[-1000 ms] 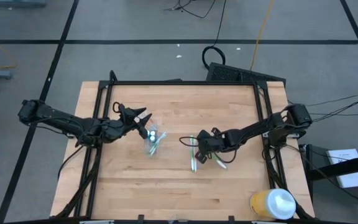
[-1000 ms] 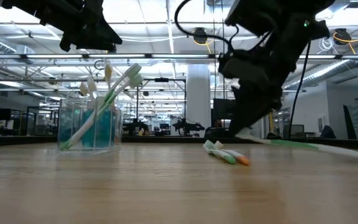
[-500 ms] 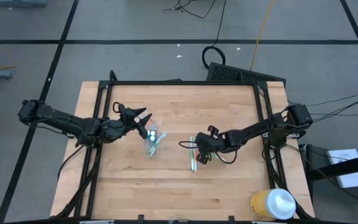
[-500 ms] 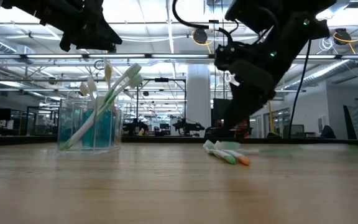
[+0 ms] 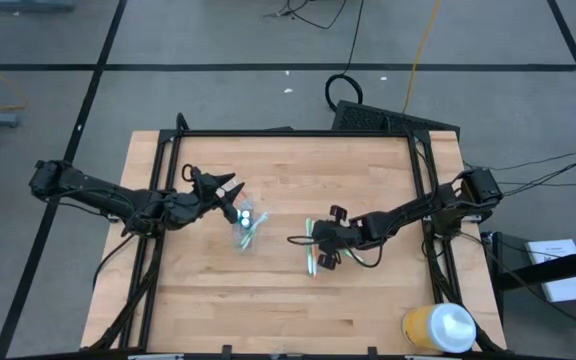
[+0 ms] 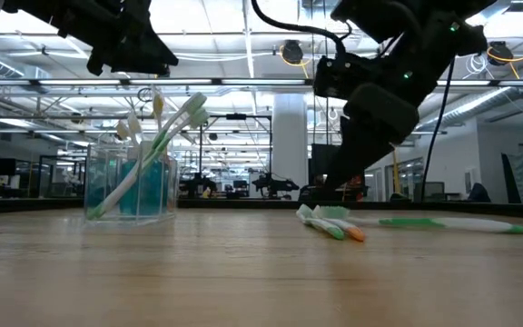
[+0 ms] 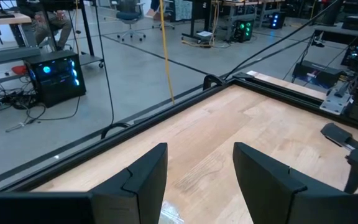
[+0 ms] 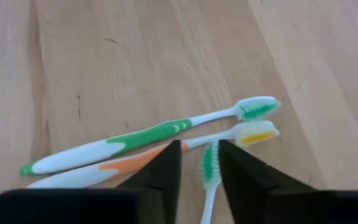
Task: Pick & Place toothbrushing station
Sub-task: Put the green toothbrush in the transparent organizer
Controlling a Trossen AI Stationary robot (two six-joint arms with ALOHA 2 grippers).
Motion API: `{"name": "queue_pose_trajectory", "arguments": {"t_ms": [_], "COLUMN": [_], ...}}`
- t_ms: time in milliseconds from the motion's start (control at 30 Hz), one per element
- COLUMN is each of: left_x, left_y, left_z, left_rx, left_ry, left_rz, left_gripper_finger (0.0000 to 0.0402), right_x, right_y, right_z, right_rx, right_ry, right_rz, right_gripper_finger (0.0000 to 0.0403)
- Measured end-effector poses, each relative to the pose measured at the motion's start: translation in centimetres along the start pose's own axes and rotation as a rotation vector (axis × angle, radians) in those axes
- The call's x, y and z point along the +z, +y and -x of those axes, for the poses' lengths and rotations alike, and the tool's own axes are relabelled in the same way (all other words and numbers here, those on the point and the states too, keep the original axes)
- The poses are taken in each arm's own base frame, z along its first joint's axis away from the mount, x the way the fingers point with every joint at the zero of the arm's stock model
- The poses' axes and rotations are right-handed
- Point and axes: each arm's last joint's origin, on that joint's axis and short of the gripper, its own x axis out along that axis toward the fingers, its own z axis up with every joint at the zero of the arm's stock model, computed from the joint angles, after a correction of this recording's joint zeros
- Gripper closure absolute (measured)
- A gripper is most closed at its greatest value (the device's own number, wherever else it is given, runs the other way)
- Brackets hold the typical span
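right gripper point(image 8: 199, 163) parted over toothbrushes point(image 8: 142, 135), third brush's handle green and white; left gripper point(image 7: 197, 168) parted, empty.

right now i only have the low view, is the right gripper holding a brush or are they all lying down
Observer: Lying down. In the right wrist view the right gripper is open, its fingers either side of the head of a green-bristled toothbrush that lies on the table.
Operator: how many brushes are under it
Observer: Three show there. The others are a green-handled toothbrush and an orange-handled toothbrush, side by side.
Operator: and the left arm
Observer: From above, the left gripper hangs close beside the clear cup. Its wrist view shows it open with nothing between the fingers.
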Motion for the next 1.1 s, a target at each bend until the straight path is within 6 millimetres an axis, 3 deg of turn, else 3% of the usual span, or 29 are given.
{"name": "queue_pose_trajectory", "arguments": {"t_ms": [167, 300, 800, 1100], "left_x": [0.0, 0.0, 0.0, 0.0], "left_y": [0.0, 0.0, 0.0, 0.0], "left_z": [0.0, 0.0, 0.0, 0.0], "left_rx": [0.001, 0.001, 0.000, 0.000], "left_ry": [0.002, 0.001, 0.000, -0.003], "left_rz": [-0.002, -0.001, 0.005, 0.009], "left_gripper_finger": [0.0211, 0.0210, 0.0210, 0.0211], "right_x": [-0.8, -1.9, -4.5, -5.2], "right_y": [0.4, 0.1, -0.6, -0.9], "right_z": [-0.2, -0.5, -1.5, -1.7], "right_rx": [-0.005, -0.068, -0.016, -0.043], "right_ry": [0.018, 0.016, -0.065, -0.069], "right_rz": [0.061, 0.082, 0.039, 0.046], "right_gripper_finger": [0.0232, 0.0205, 0.0258, 0.0264]}}
